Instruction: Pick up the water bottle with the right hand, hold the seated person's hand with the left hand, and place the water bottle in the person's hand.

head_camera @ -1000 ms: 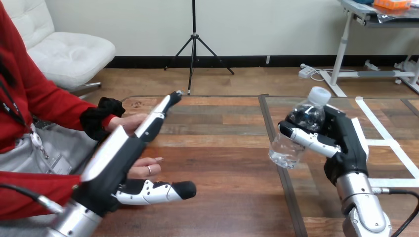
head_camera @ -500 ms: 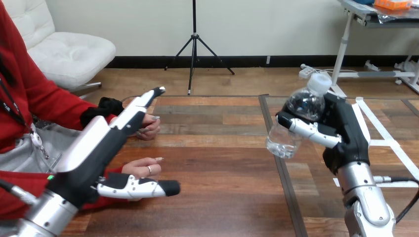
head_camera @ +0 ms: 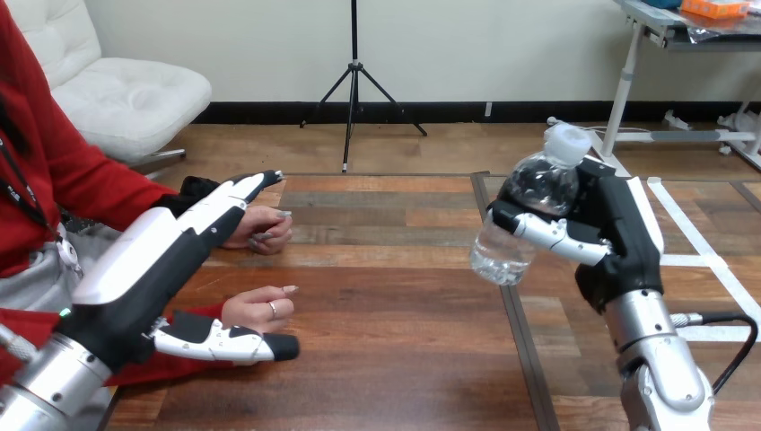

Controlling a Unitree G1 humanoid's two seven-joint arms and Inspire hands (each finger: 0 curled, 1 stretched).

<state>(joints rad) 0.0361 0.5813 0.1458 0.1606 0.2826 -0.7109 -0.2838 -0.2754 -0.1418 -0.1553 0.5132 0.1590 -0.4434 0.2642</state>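
Spanning the view, the wooden bench (head_camera: pixel 395 269) lies under both robot arms. The left hand (head_camera: pixel 157 260) is open, fingers straight and thumb spread, holding nothing. The right hand (head_camera: pixel 619 233) wraps its fingers round the water bottle (head_camera: pixel 525 211), which is tilted in the air above the bench's right half. The person's farther hand (head_camera: pixel 269 229) lies under the left hand's fingers, and the nearer hand (head_camera: pixel 260 308) is just beside its thumb.

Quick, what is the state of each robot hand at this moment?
Left hand: open, fingers straight, holding nothing.
Right hand: shut, fingers curled round the water bottle.
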